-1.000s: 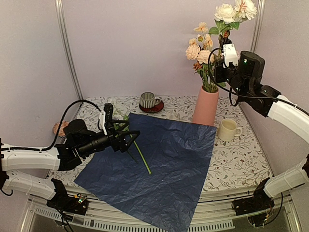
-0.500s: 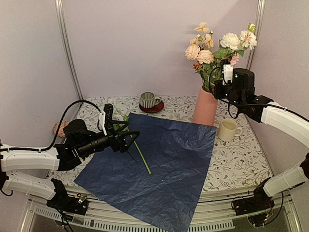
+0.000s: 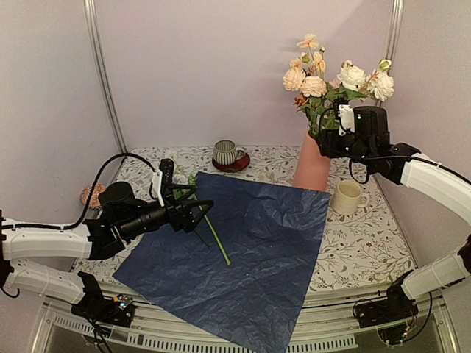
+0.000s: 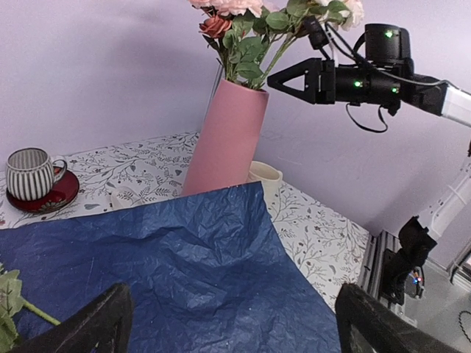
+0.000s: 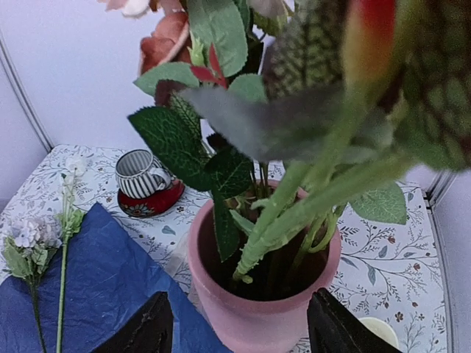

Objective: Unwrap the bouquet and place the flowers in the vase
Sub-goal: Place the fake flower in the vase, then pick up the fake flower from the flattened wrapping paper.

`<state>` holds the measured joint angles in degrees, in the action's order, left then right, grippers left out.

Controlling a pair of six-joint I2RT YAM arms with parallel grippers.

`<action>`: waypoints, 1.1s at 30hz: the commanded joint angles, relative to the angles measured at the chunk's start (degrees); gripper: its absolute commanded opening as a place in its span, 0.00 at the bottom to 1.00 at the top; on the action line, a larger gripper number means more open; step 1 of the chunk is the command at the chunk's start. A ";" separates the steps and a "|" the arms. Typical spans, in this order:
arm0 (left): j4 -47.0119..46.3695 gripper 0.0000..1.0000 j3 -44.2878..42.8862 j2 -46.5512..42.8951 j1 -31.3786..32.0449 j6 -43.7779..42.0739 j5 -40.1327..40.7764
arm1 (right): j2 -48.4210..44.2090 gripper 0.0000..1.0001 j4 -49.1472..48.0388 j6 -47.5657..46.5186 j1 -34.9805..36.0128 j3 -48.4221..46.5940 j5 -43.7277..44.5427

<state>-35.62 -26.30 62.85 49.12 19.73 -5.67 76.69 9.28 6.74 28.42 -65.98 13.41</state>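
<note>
Right end effector (image 5: 243, 325) parted, unloaded, around stems (image 5: 291, 217) seated in vase (image 3: 313, 168); left end effector (image 4: 234, 318) wide open, empty; next, probably: grasp loose flowers (image 3: 219, 247) on paper (image 3: 268, 250).

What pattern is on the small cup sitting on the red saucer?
The cup has dark-and-white vertical stripes, clearest in the left wrist view.

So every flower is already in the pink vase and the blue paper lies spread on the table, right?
No: the right wrist view shows two stems lying at the edge of the blue paper. Other flowers stand in the pink vase, and the paper is spread on the table.
</note>
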 commanded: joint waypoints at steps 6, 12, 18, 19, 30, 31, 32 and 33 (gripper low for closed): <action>-0.50 0.98 -1.19 1.61 0.32 0.35 0.33 | -7.67 0.65 6.29 3.42 0.02 -4.92 -12.99; -1.34 0.98 -1.26 2.40 0.35 0.74 0.26 | -9.95 0.66 5.85 7.40 -0.08 -1.71 -18.04; -2.05 0.98 -1.53 3.60 0.32 0.54 -0.27 | -12.56 0.69 6.78 9.63 0.01 3.74 -17.56; -2.12 0.98 -1.72 3.88 0.29 0.50 -0.38 | -13.13 0.70 6.97 9.74 0.02 4.43 -16.94; -3.47 0.98 -4.10 8.31 0.30 0.52 -2.33 | -13.62 0.82 6.40 10.05 -0.03 8.71 -10.21; -3.79 0.98 -4.18 8.54 0.36 0.64 -2.51 | -13.24 0.83 6.06 10.05 0.03 9.17 -9.75; -3.86 0.98 -4.31 8.82 0.33 0.61 -2.62 | -12.82 0.83 5.69 9.91 -0.03 9.82 -9.31; -3.97 0.98 -4.45 8.99 0.35 0.69 -2.81 | -12.45 0.86 5.15 9.81 -0.04 10.48 -9.14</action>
<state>-37.47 -29.12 70.83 49.12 20.16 -7.20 63.11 16.19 16.19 28.45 -58.00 1.04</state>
